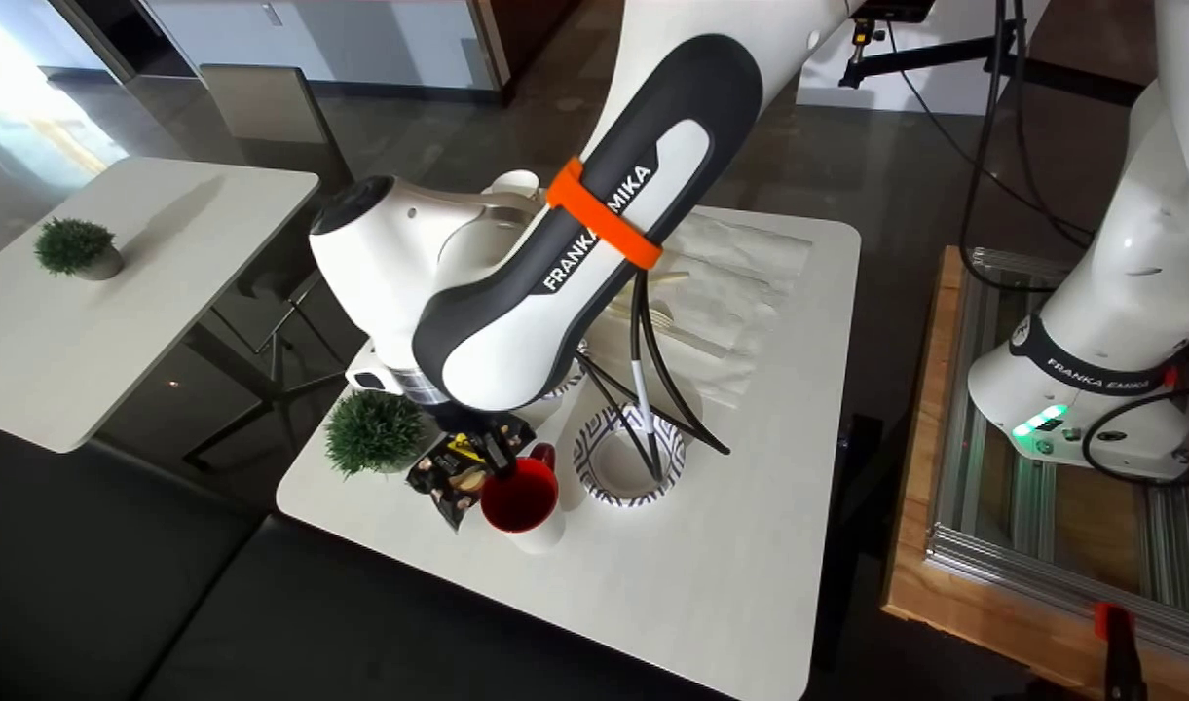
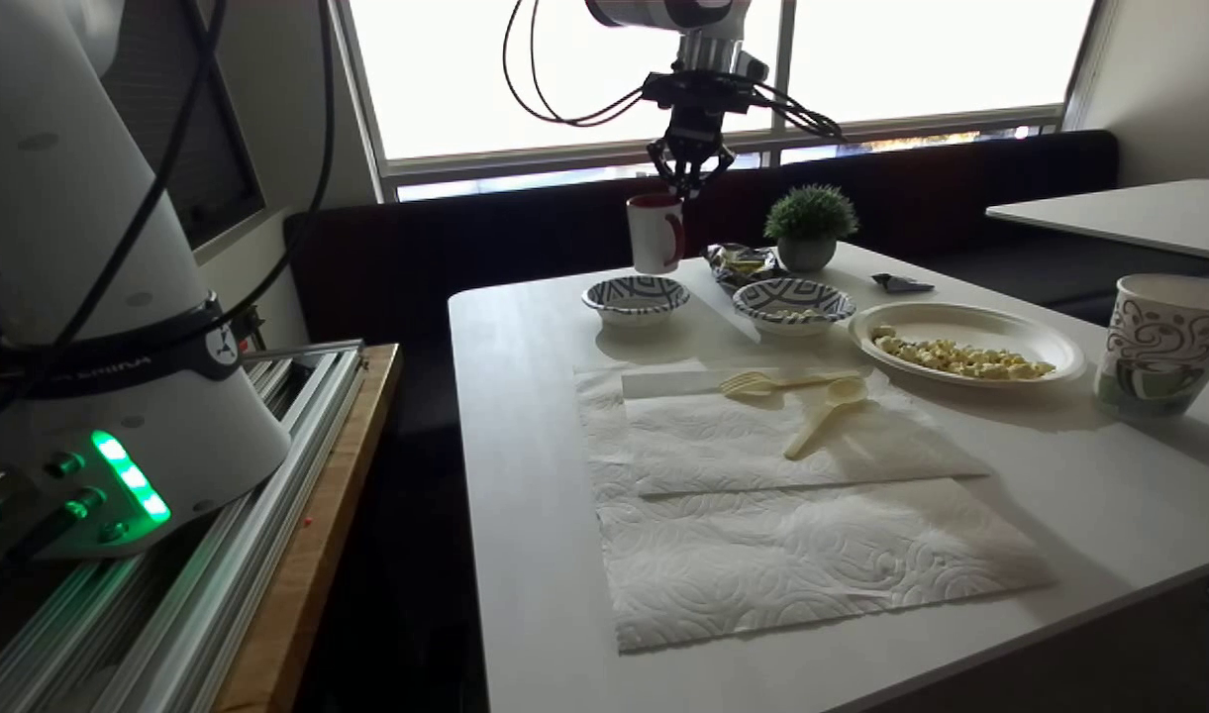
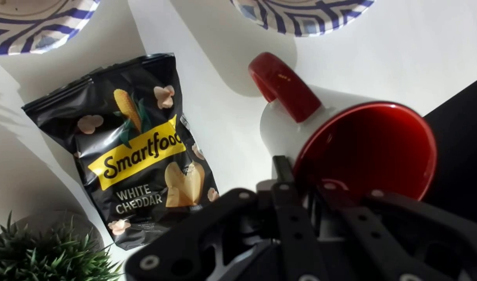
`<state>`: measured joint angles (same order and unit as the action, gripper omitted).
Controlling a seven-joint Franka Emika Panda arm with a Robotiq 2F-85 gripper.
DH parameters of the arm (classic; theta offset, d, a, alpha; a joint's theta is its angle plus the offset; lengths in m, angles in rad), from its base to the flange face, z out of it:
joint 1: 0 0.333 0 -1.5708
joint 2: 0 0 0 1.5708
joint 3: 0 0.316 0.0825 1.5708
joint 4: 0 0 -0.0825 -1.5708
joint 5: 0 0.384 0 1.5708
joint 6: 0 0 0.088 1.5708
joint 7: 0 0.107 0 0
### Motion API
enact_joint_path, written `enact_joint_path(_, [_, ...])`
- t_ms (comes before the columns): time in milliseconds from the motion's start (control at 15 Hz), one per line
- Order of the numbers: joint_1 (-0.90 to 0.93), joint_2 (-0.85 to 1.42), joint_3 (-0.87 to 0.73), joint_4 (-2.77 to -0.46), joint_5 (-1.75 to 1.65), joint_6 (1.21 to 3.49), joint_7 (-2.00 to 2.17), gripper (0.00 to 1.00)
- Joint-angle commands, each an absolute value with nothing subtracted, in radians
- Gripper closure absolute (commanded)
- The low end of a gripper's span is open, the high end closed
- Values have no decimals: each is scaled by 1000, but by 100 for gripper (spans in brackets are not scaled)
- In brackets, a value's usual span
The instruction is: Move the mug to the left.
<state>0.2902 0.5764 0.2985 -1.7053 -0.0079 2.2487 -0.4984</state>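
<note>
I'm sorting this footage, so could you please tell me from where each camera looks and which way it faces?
An exterior view: low beside the table, facing across paper towels toward the window; base, wrist and pincer show.
An exterior view: high up, facing down at the table; base, pincer and much of the arm show.
Wrist view: on the wrist, facing down at the bag and mug; the pincer's fingers show.
Both exterior views share the table, base and mug.
</note>
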Motion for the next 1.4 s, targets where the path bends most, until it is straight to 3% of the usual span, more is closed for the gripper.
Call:
enact_joint_path(0, [301,601,298,-1661,-42,2244,-459,98])
enact_joint_path(600, [301,634,299,-1652,-50,2248,-447,98])
enact_joint_path(667, [301,634,299,-1652,-50,2248,-444,67])
enact_joint_path(800, [302,624,297,-1653,-54,2245,-441,59])
enact_joint_path(1067, [258,521,327,-1718,-1,2223,-472,31])
enact_joint_path(1333, [182,337,316,-1930,99,2251,-423,3])
